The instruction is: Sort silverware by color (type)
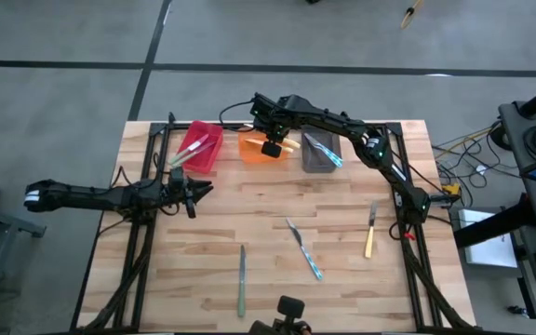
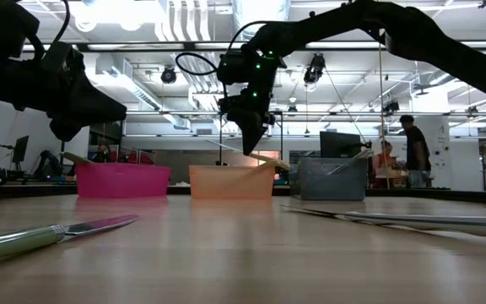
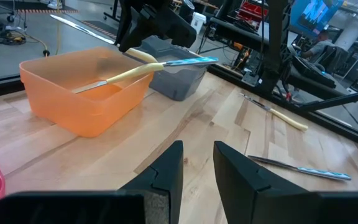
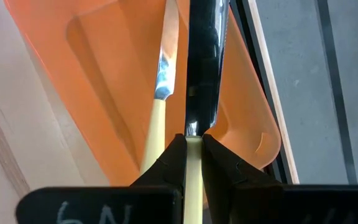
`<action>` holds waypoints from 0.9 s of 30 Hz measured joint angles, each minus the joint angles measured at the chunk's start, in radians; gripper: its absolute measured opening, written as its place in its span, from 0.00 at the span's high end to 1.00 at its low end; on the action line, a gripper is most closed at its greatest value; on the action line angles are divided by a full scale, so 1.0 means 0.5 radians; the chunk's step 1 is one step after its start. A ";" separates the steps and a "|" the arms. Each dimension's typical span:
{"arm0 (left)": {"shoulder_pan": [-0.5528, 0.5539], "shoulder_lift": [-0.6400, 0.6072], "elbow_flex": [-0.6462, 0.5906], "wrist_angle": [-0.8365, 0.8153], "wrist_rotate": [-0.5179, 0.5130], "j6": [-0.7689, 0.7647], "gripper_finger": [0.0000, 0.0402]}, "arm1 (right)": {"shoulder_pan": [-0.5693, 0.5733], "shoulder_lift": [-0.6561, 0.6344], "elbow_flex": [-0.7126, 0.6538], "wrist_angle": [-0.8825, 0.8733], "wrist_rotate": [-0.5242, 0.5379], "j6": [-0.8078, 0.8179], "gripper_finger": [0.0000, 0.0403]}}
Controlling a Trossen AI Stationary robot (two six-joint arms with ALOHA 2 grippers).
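My right gripper (image 1: 271, 147) hangs over the orange bin (image 1: 257, 149), shut on a pale-yellow-handled utensil (image 4: 202, 68). A second yellow-handled knife (image 4: 161, 81) lies in that bin, its handle leaning on the rim (image 3: 143, 68). On the table lie a green-handled knife (image 1: 242, 279), a blue-handled utensil (image 1: 305, 249) and a yellow-handled one (image 1: 369, 233). Green-handled pieces (image 1: 187, 154) stick out of the red bin (image 1: 203, 144). A blue-handled one rests in the grey bin (image 1: 316, 158). My left gripper (image 1: 196, 191) waits open at the table's left, holding nothing. My right gripper pinches the utensil's pale yellow handle (image 4: 193, 149) between its two fingers, close to where the metal begins. The fingers slant down from above, and the utensil lies roughly flat across them. Its metal head (image 4: 204, 56) points ahead over the orange bin's floor; whether it touches the bin does not show.
The three bins stand in a row at the table's far edge, red, orange, grey from left to right. The wooden table (image 1: 249, 214) lies bare between the bins and the loose utensils. People and equipment (image 2: 412, 152) show in the room beyond.
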 joint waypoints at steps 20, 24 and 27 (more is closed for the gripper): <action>0.000 0.004 0.000 0.005 -0.004 -0.020 0.82 | 0.001 0.000 0.000 0.006 -0.001 0.024 0.95; 0.000 0.004 0.001 0.042 -0.037 0.000 0.82 | 0.001 0.000 0.000 0.007 -0.001 0.015 0.95; 0.000 0.004 0.000 0.041 -0.037 -0.004 0.82 | 0.001 0.000 0.000 0.007 -0.001 0.016 0.95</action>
